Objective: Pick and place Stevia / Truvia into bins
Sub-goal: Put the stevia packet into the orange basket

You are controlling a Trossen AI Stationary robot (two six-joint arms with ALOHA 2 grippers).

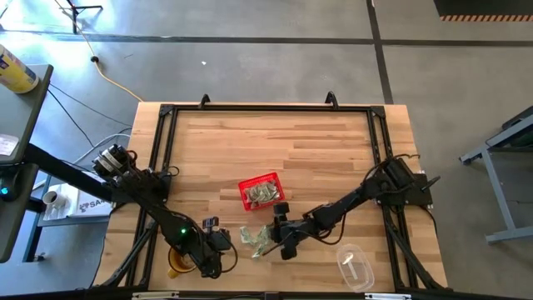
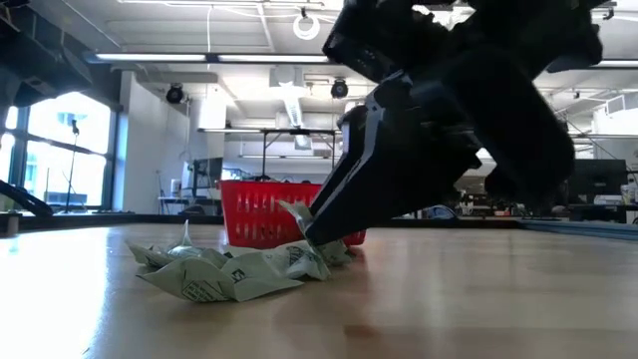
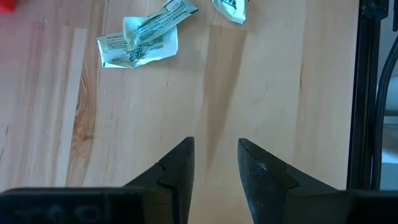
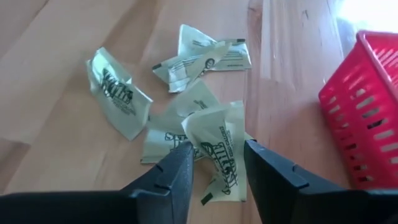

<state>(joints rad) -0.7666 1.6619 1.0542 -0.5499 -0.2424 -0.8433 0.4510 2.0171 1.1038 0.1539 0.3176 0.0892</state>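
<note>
The bench (image 1: 316, 142) carries the red basket (image 1: 260, 191), already holding some packets, just beyond the right gripper (image 4: 214, 163). That gripper sits low over the loose pile of Stevia packets (image 4: 186, 106), fingers apart, with one crumpled packet (image 4: 214, 140) between the tips. The left gripper (image 3: 216, 163) waits off to the side, fingers also apart. The packets overlap, so closing here could pinch two at once, or the flat paper could slip out.

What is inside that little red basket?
The red basket already holds several pale green sweetener packets, seen from above. How many lie underneath the top ones cannot be seen; from table height its slotted walls hide them.
</note>
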